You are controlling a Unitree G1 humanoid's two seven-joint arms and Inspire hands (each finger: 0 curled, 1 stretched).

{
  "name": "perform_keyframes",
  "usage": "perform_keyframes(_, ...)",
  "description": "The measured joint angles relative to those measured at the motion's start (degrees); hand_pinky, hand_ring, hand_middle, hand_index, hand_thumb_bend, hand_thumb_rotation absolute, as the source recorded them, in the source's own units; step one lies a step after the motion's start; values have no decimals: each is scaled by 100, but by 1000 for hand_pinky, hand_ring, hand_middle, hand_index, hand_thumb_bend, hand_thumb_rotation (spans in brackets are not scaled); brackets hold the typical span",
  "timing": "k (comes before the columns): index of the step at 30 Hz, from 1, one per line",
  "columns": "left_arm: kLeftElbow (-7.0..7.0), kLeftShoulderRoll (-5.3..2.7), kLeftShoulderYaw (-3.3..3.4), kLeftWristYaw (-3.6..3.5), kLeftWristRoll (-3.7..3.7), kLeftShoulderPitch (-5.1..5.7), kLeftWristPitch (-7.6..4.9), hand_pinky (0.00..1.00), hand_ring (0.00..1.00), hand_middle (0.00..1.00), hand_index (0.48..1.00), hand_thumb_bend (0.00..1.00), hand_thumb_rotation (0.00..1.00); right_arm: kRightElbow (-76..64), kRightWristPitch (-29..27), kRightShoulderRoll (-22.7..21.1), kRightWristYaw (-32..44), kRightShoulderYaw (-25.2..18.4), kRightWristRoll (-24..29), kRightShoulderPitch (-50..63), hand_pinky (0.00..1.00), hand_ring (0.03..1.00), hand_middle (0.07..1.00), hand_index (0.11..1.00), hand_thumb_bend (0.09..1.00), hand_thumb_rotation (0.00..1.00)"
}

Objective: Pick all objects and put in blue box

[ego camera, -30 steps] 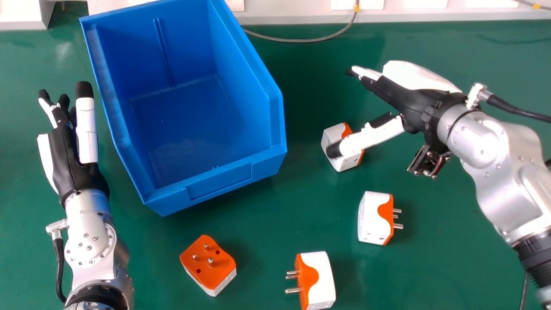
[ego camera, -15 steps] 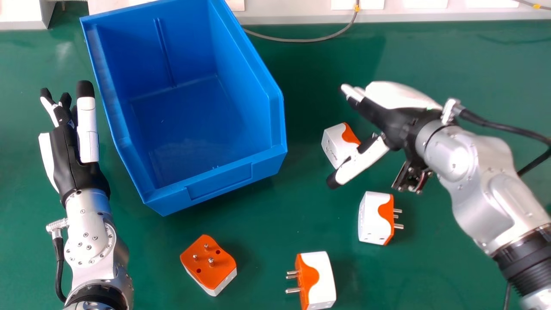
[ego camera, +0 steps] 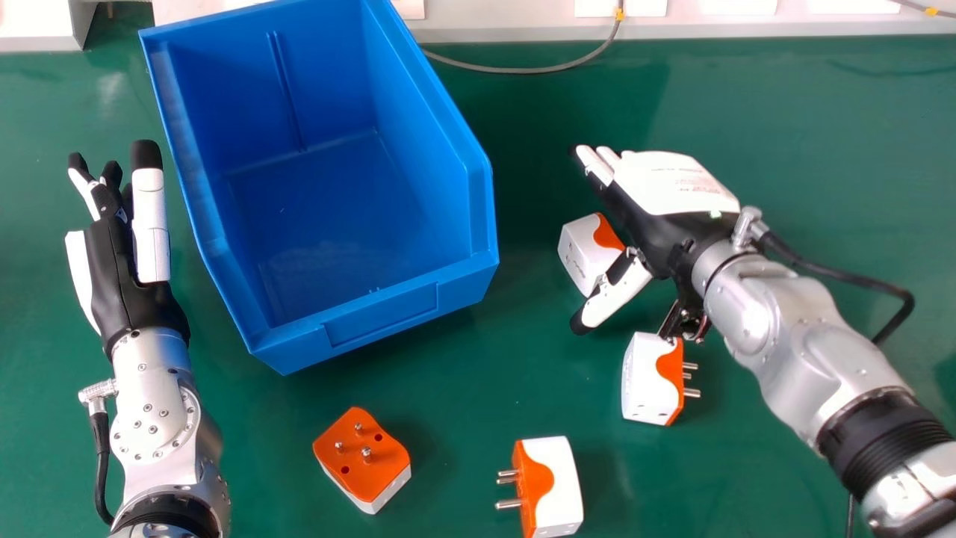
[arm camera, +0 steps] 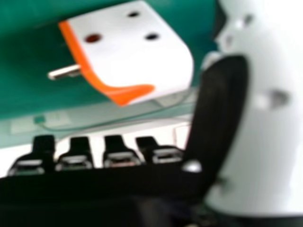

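Holding my right hand (ego camera: 672, 183) spread, I see the nearest plug (ego camera: 581, 250) at its eight o'clock. My left hand (ego camera: 116, 258) lies farther.

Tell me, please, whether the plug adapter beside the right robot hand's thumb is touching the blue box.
Apart: the head view shows a strip of green table between the adapter and the blue box.

Green tabletop (ego camera: 463, 403), grey cable (ego camera: 523, 70) curving over it, pale ledge (ego camera: 508, 30) behind
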Motion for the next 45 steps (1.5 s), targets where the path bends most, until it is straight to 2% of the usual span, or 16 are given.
perform_keyframes(9,-3,-2,2,1,-3,1,-10,937,976,993,988,1000,901,1628,-744,342,-2023,322,-353,-358,971,1000,1000,961,1000,244)
perform_keyframes(12,-5,-4,2,-30,-3,1,-13,936,976,994,989,1000,901,1972,-975,363,-2335,377,-364,-434,969,1000,1000,950,1000,239)
perform_keyframes(18,-9,-4,2,-24,-3,2,-15,936,976,994,989,1000,902,2313,-1114,411,-2495,485,-375,-601,966,1000,1000,946,1000,242)
perform_keyframes(24,-17,-5,-2,-18,-1,3,-17,934,976,994,989,1000,902,2356,-1051,446,-2192,549,-354,-721,977,1000,1000,940,999,232)
perform_keyframes(32,-39,-6,0,-20,-3,3,-30,937,976,994,989,1000,903,2405,-898,450,-650,568,-137,-1157,996,1000,1000,945,963,206)
perform_keyframes(36,-44,-8,4,-37,-5,4,-42,939,977,994,989,1000,903,2404,-694,507,-121,616,-121,-1324,999,1000,1000,949,946,184)
perform_keyframes(45,-51,-11,22,-49,-15,4,-48,941,980,995,988,1000,901,2353,-617,545,54,632,54,-1349,1000,1000,1000,958,915,136)
